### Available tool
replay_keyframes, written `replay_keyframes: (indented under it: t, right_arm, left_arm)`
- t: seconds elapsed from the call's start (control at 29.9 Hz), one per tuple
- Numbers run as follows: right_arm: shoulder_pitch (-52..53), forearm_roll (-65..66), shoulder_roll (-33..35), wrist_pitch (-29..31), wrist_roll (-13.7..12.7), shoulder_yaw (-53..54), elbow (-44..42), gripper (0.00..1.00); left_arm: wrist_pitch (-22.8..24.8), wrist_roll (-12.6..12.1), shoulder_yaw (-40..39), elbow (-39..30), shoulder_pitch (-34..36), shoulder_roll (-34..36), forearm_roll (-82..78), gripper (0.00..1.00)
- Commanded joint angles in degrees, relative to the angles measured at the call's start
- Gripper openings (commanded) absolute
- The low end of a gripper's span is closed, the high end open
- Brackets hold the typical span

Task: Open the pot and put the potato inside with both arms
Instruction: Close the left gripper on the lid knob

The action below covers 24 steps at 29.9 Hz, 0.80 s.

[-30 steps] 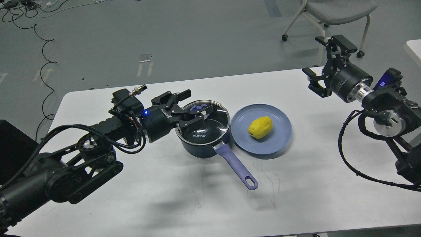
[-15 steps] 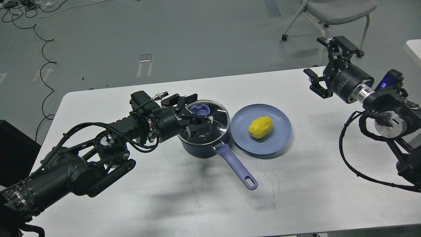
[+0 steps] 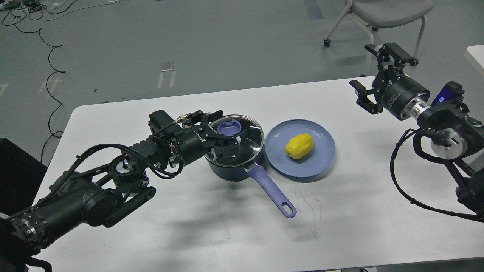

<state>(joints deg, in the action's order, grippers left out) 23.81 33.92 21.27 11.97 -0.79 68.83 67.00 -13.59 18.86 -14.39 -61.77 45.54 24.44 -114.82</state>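
Note:
The navy pot [image 3: 231, 169] stands at mid-table with its glass lid [image 3: 247, 141] on and its purple handle [image 3: 270, 190] pointing toward the front right. My left gripper [image 3: 229, 125] is open. Its two fingers straddle the lid's purple knob [image 3: 229, 127], one behind it and one in front, without clearly pressing on it. The yellow potato [image 3: 299, 146] lies on a blue plate [image 3: 302, 169] just right of the pot. My right gripper [image 3: 364, 70] is open and empty, raised over the table's far right corner, well away from the potato.
The white table [image 3: 189, 226] carries only the pot and plate. A second white surface [image 3: 477, 56] shows at the right edge. An office chair [image 3: 385, 15] stands behind the table at the right. Cables [image 3: 45, 49] lie on the floor at the far left.
My left arm has reached forward and lowered, bringing its open fingers from above the lid to either side of the knob. The right gripper has barely moved. Pot and potato are unmoved.

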Motion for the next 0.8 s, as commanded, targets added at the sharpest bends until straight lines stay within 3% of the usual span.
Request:
replay_keyframes:
  t: [0.0,0.63,0.7,0.77]
  right_arm:
    - [-0.08,0.0,0.0,-0.01,0.0,-0.01,-0.02,1.0]
    - [-0.87,0.0,0.09,0.08,0.0,-0.01,0.06,1.0]
    - [-0.87,0.0,0.18,-0.01,0.0,-0.01,0.06,1.0]
    - [-0.96,0.0,0.18,0.07,0.0,-0.01,-0.02,1.0]
  left_arm:
    - [-0.91,-0.05,0.15,0.42,0.69,0.0,-1.37,0.98]
    - [-1.09,0.04,1.73,3.23,0.78,-0.44,-1.37,0.98]
    - [-1.27,0.04,1.73,3.32,0.78,-0.53,-1.37,0.97]
    - [-2.75,0.12,1.82,4.29,0.78,-0.97,-1.46,0.9]
